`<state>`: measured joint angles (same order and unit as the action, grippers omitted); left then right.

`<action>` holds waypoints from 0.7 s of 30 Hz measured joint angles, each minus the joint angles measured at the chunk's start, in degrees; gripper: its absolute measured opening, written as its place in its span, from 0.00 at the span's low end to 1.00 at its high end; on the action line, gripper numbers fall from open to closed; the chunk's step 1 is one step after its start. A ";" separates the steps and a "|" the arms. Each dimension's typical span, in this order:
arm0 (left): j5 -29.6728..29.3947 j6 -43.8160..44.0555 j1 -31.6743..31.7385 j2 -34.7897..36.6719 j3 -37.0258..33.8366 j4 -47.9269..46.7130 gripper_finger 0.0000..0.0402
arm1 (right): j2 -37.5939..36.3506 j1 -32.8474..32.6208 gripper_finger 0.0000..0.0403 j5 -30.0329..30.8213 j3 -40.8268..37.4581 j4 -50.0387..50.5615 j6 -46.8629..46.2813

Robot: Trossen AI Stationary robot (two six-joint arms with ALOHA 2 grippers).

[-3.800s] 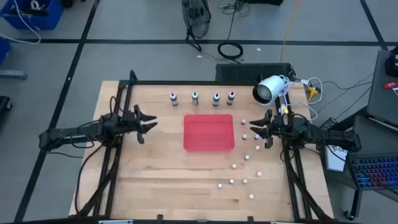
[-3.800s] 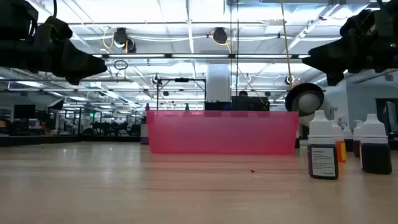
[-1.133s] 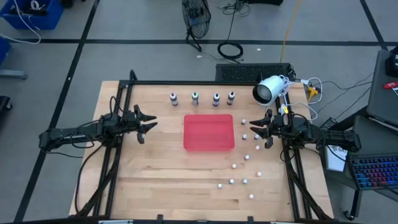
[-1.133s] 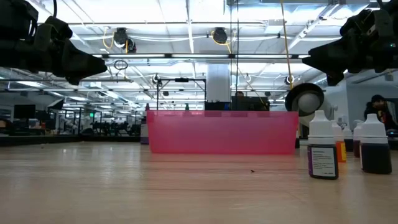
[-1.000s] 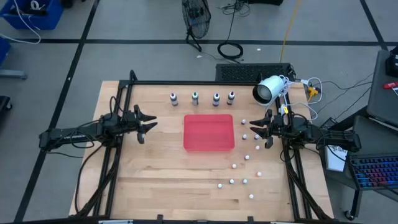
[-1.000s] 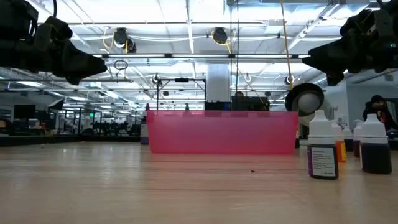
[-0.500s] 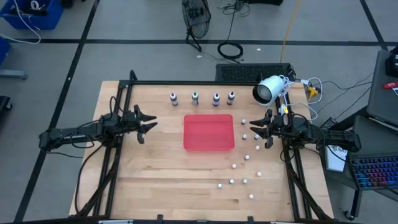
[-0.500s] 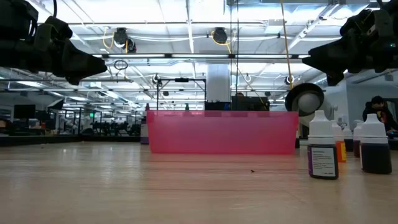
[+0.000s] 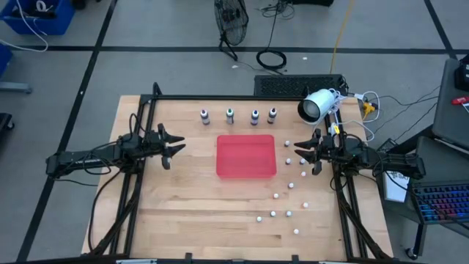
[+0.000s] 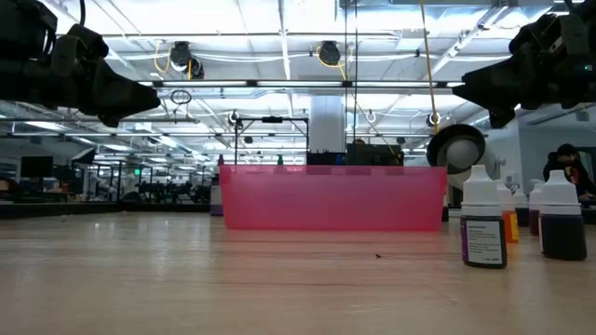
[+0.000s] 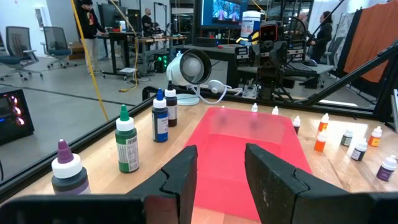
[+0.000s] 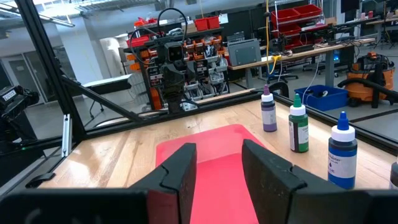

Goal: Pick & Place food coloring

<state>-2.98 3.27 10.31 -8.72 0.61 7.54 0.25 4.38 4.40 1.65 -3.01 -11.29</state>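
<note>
High view, left to right. The left claw hovers at centre left of the tabletop, holding nothing; its fingers look parted in the wrist view, so it is partly open. The four food coloring bottles stand in a row at upper centre, just above the empty red tray. The right claw waits slightly open at centre right, among scattered small bottles. Judged stage: nothing picked or placed yet.

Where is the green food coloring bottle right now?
In the high view the green food coloring bottle stands upright, second from the left in the row of four along the table's far edge, just beyond the red tray.
</note>
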 joint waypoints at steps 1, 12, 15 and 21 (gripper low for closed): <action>-0.02 0.00 -0.02 0.01 -0.01 0.01 0.34 | 0.00 0.00 0.29 0.00 0.00 0.02 -0.02; 0.00 0.00 0.00 -0.01 0.00 0.01 0.34 | -0.02 0.00 0.29 0.04 0.00 -7.93 -9.32; 0.00 0.00 0.00 0.01 -0.01 0.01 0.34 | -0.01 0.00 0.29 0.31 0.00 -9.67 -10.49; 0.00 0.00 -0.02 0.01 -0.01 0.01 0.34 | 0.00 0.02 0.29 0.76 0.00 -11.94 -10.52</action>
<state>-2.98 3.27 10.28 -8.71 0.60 7.55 0.25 4.40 5.16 1.65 -14.94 -21.80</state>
